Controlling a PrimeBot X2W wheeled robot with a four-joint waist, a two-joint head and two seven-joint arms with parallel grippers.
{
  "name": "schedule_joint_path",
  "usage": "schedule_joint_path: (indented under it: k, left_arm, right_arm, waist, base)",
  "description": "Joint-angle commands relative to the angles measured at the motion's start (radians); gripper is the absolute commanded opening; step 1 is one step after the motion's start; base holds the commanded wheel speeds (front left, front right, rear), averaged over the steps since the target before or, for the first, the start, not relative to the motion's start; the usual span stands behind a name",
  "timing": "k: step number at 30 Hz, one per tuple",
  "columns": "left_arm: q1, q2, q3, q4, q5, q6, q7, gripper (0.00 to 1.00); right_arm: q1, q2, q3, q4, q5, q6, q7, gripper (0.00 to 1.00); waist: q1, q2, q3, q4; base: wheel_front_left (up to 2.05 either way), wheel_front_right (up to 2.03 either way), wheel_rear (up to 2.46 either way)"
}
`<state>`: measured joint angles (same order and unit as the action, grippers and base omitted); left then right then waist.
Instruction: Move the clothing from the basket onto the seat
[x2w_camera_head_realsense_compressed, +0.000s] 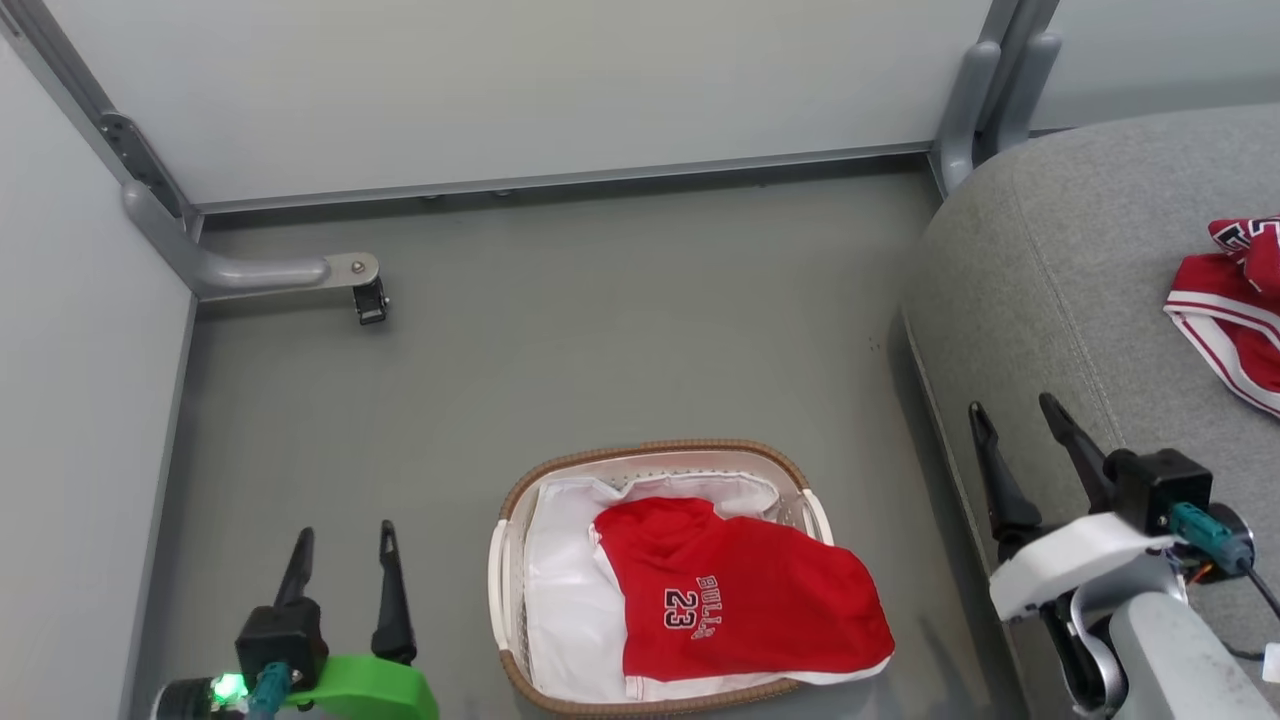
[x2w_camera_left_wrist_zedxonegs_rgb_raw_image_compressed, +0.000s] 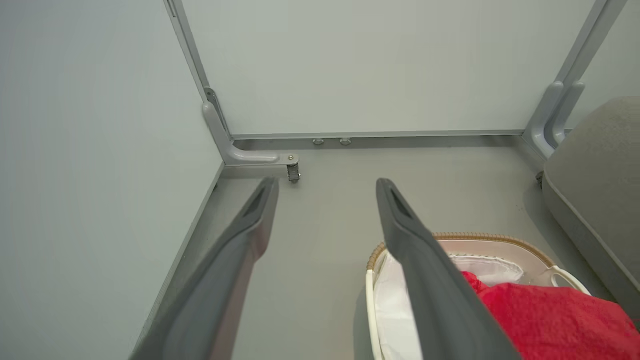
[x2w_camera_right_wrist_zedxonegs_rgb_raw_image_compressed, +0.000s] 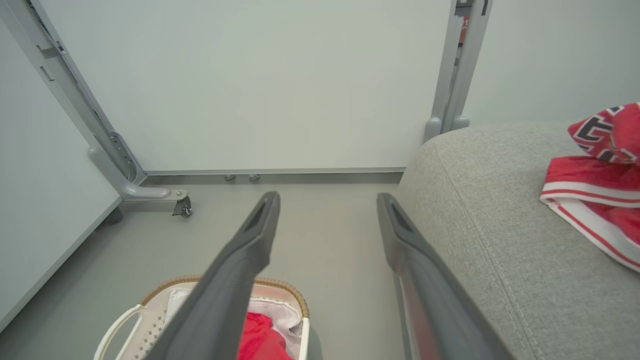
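Half done: one piece on the seat, one left in the basket.

Two red garments in all: the seat garment (x2w_camera_head_realsense_compressed: 1232, 305) lies crumpled on the seat (x2w_camera_head_realsense_compressed: 1050, 260), and the basket garment (x2w_camera_head_realsense_compressed: 745, 590), printed "BULLS 23", lies in the basket (x2w_camera_head_realsense_compressed: 650, 447) on one white sheet (x2w_camera_head_realsense_compressed: 565, 590), its edge spilling over the rim on the seat side. There is one basket, on the floor (x2w_camera_head_realsense_compressed: 600, 330) near the seat. Of the two grippers, the left gripper (x2w_camera_head_realsense_compressed: 346, 535) and right gripper (x2w_camera_head_realsense_compressed: 1011, 405) both have their fingers spread apart, hold nothing and are clear of the clothing. As I judge it, the basket garment has yet to be carried across.
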<state>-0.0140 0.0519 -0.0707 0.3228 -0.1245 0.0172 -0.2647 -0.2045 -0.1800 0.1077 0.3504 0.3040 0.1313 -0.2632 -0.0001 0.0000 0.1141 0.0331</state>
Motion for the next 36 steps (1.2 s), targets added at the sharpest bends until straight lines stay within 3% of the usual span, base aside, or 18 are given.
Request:
schedule_joint_path:
  k: [1, 11, 18, 27, 36]
  left_arm:
    - [-0.035, 0.0, -0.019, 0.004, -0.019, -0.002, 0.0, 1.0]
    - [-0.246, 0.002, -0.202, 0.141, -0.098, 0.009, 0.0, 1.0]
    - [-0.427, 0.003, -0.318, 0.29, -0.149, -0.011, 0.0, 1.0]
    - [-0.623, 0.004, -0.453, 0.523, -0.172, -0.072, 0.0, 1.0]
    - [-0.786, 0.004, -0.606, 0.721, -0.128, -0.109, 0.001, 1.0]
  right_arm:
    - [-0.034, -0.011, 0.003, -0.017, 0.006, -0.001, -0.002, 1.0]
    - [-0.227, -0.035, 0.04, -0.126, 0.052, -0.001, -0.002, 1.0]
    - [-0.321, -0.041, 0.061, -0.207, 0.086, -0.001, -0.002, 1.0]
    - [-0.377, -0.035, 0.063, -0.285, 0.113, -0.001, -0.002, 1.0]
    - [-0.398, -0.043, 0.059, -0.308, 0.111, -0.001, -0.002, 1.0]
  waist:
    - [0.0001, 0.0, 0.043, -0.017]
    - [0.0001, 0.0, 0.298, -0.137]
    - [0.0001, 0.0, 0.448, -0.217]
    - [0.0001, 0.0, 0.585, -0.287]
    - [0.0001, 0.0, 0.663, -0.306]
  base:
    - [0.0, 0.0, 0.0]
    - [0.0, 0.0, 0.0]
    - [0.0, 0.0, 0.0]
    - [0.0, 0.0, 0.0]
    - [0.0, 0.0, 0.0]
